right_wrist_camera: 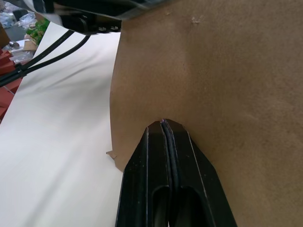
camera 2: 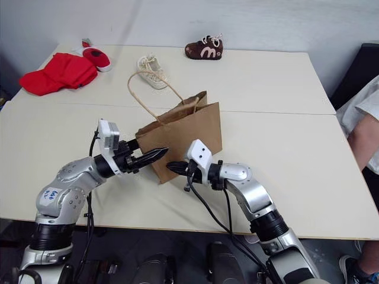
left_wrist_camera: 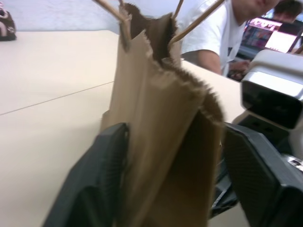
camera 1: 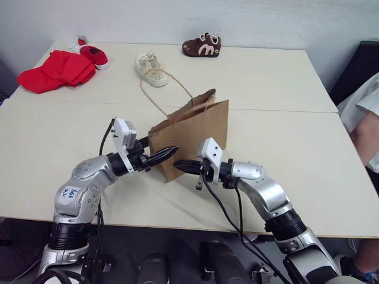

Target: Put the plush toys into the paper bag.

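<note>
Your right end effector [camera 1: 180,166] is clenched completely, its two black fingers pressed together with nothing between them, and the tip touches the brown side of the paper bag [camera 1: 195,133] near its lower front corner. Your left end effector [camera 1: 167,153] is on the other side of this same corner; in the left wrist view its fingers stand on both sides of the bag's folded edge, partly closed around the paper, but I cannot tell if they already pinch it. The bag stands upright in the middle of the surface [camera 1: 284,160], its two thin loop handles rising above a mouth that looks narrow and half folded. The plush toys I cannot find with certainty: far at the back left there is a red cloth [camera 1: 54,71] with a small red and white thing [camera 1: 93,55] beside it, then a cream shoe [camera 1: 150,68] and a brown shoe [camera 1: 202,45], all well apart from the bag. A person [camera 1: 367,118] sits at the right edge. To my judgement the step now is to steady and open the bag. Close the left fingers only on one wall of paper, not on both, and pull gently, because the bag is light and may tip or slide. Keep the right tip low against the side as a support.
</note>
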Motion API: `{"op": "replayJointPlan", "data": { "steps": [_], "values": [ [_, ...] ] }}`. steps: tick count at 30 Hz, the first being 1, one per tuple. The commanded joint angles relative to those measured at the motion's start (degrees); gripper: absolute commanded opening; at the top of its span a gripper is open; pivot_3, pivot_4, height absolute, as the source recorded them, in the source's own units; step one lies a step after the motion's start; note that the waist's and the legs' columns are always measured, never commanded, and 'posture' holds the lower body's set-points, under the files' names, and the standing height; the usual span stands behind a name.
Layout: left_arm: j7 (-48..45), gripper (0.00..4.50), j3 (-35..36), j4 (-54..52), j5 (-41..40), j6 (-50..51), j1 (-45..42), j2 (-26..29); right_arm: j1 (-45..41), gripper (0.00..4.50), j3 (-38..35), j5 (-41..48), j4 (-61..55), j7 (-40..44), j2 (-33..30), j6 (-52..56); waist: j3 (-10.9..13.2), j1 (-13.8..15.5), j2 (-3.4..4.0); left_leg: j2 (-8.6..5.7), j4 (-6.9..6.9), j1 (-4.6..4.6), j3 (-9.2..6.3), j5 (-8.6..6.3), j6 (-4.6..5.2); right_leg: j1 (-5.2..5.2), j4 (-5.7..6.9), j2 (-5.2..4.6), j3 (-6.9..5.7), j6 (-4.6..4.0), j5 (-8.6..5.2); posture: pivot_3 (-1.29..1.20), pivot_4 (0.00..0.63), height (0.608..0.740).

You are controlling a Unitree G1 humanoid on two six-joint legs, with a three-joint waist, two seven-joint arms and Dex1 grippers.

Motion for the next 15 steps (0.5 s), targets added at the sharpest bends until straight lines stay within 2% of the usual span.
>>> {"op": "replayJointPlan", "data": {
  "steps": [1, 2, 5, 7, 11, 15],
  "values": [
    [-1.13, 1.99, 0.18, 1.76, 1.6, -3.0, -2.12, 0.21, 2.83, 0.0, -4.39, 3.99, -6.69, 2.28, -2.74, 1.11, 0.0, 0.24, 0.0, -0.01, 0.0, -0.01, -0.03, 0.0, 0.0, 0.01, -0.01, -0.01, -0.03, 0.0, 0.0, 0.0, 0.15, 0.74],
    [-1.14, 1.64, 0.28, 2.96, 2.12, -3.65, -2.91, 0.13, 4.22, 0.0, -5.87, 5.79, -8.67, 3.64, -4.24, 1.72, 0.0, 0.36, 0.0, -0.02, 0.01, -0.03, -0.03, -0.01, 0.02, 0.01, -0.02, -0.03, -0.04, 0.0, 0.0, 0.0, 0.15, 0.74],
    [-9.37, 0.76, -0.32, 7.03, -0.09, -3.5, -6.63, 2.04, 12.35, 0.0, -18.9, 17.14, -18.36, 7.88, -13.72, 7.66, 0.01, 1.36, 0.01, -0.09, 0.04, -0.1, -0.06, -0.02, 0.09, 0.02, -0.02, -0.1, -0.13, 0.03, 0.01, 0.0, 0.15, 0.74],
    [-16.41, 0.08, -0.53, 8.56, -3.3, -0.31, -8.2, 4.46, 16.71, 0.38, -23.68, 19.32, -21.9, 10.45, -19.12, 7.73, 0.01, 1.56, 0.01, -0.1, 0.05, -0.1, -0.02, -0.04, 0.14, 0.03, -0.07, -0.1, -0.14, 0.05, 0.03, 0.0, 0.15, 0.74],
    [-31.11, 0.0, -2.14, 14.16, -4.24, -1.51, -12.15, 8.66, 26.96, 1.63, -33.54, 17.02, -22.96, 13.89, -26.78, 2.54, 0.0, 1.46, -0.01, -0.05, 0.02, 0.04, 0.03, -0.05, 0.09, 0.1, -0.09, 0.11, -0.07, 0.03, 0.02, 0.0, 0.15, 0.74],
    [-40.38, 0.0, -6.05, 22.08, 0.57, -4.96, -15.41, 11.75, 32.22, 3.01, -40.16, 14.22, -20.84, 14.03, -27.89, -4.22, 0.0, 1.41, 0.01, -0.12, 0.0, 0.17, 0.13, -0.02, 0.03, 0.11, -0.05, 0.27, 0.12, 0.01, 0.01, 0.0, 0.15, 0.74]
  ]
}}
